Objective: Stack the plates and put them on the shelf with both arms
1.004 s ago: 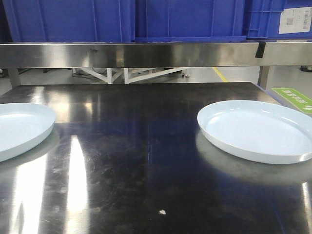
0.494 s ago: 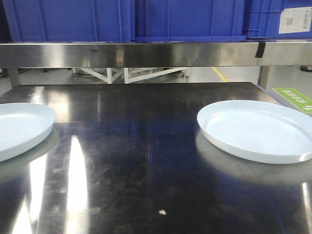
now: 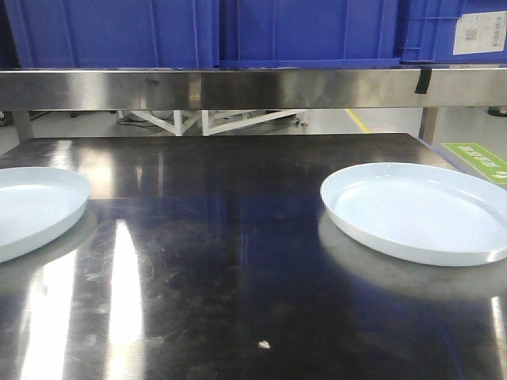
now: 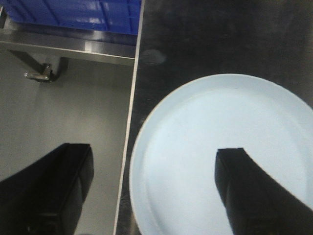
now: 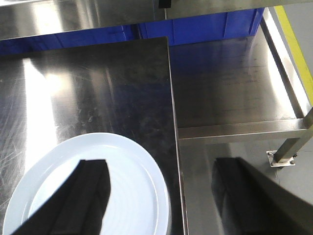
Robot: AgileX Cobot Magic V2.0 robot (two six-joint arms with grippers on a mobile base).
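Two pale bluish-white plates lie apart on the dark steel table [image 3: 238,237], one at the left edge [image 3: 32,206] and one at the right [image 3: 416,210]. Neither arm shows in the front view. From the left wrist view, my left gripper [image 4: 154,188] hangs open above the left plate [image 4: 195,127], one finger over the plate and the other [image 4: 63,186] out past the table's left edge. My right gripper [image 5: 161,196] is open too, straddling the right plate's [image 5: 137,196] outer rim, with one finger [image 5: 80,200] over the plate. The steel shelf [image 3: 253,87] runs across the back above the table.
Blue crates [image 3: 301,32] stand on the shelf. Beyond the table's right edge sits a lower steel surface [image 5: 230,93] with a bolted post foot [image 5: 281,156]. Grey floor [image 4: 73,112] lies past the left edge. A small white speck [image 3: 263,344] is on the table near the front.
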